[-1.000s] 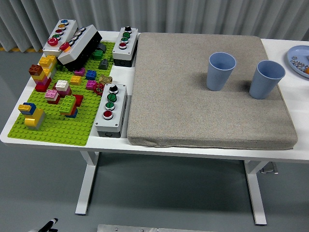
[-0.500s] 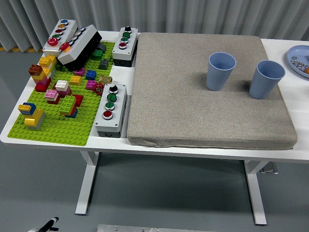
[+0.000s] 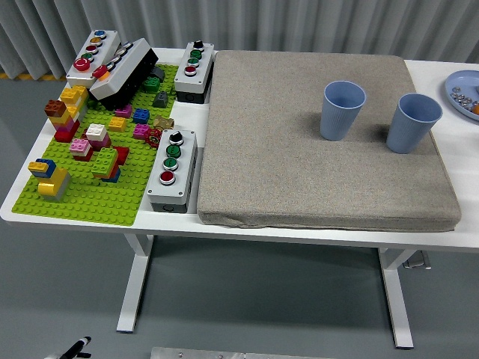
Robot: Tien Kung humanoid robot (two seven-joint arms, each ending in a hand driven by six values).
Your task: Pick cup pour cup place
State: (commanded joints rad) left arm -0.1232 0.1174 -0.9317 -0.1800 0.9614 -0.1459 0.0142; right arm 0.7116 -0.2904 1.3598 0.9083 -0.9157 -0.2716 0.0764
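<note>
Two cups upright on the mat, no hand touching them.
Left cup [image 3: 343,110] and right cup [image 3: 413,122] stand apart on the grey mat [image 3: 299,172], mouths up, long axes vertical.
</note>
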